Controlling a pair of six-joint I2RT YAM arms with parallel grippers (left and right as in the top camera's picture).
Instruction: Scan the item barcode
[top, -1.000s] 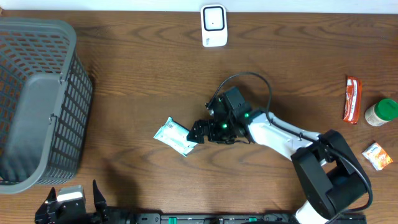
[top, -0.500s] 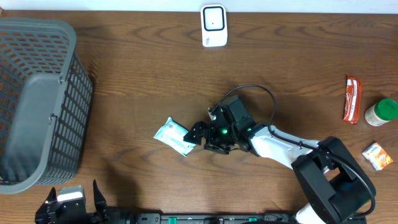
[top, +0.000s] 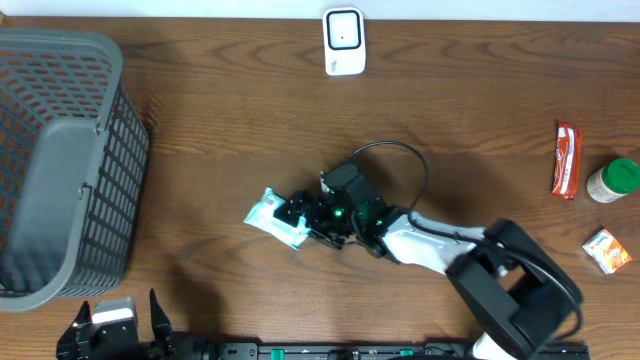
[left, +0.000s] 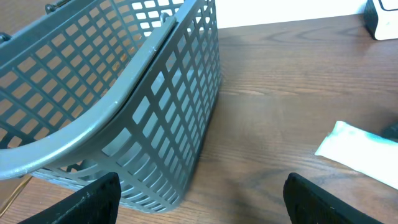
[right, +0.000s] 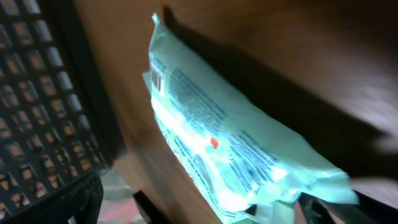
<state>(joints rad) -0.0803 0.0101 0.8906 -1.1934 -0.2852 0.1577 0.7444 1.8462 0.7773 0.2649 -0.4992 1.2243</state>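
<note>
The item is a white and teal packet (top: 272, 216) lying flat on the wooden table, left of centre. Its printed side fills the right wrist view, with a small barcode (right: 157, 79) near its far end. My right gripper (top: 300, 213) is open and low over the packet's right end, with the packet (right: 236, 149) lying between its two fingers. The white scanner (top: 343, 41) stands at the table's back edge. My left gripper (left: 208, 199) is open and empty near the front left edge, and its view shows the packet (left: 357, 152) to the right.
A large grey mesh basket (top: 60, 170) fills the left side, close in front of the left gripper (left: 112, 93). At the far right lie a red bar (top: 567, 160), a green-lidded jar (top: 615, 180) and a small orange box (top: 607, 250).
The right arm has reached left and down, bringing its open fingers from beside the packet to over its right end. The left arm has not moved.
</note>
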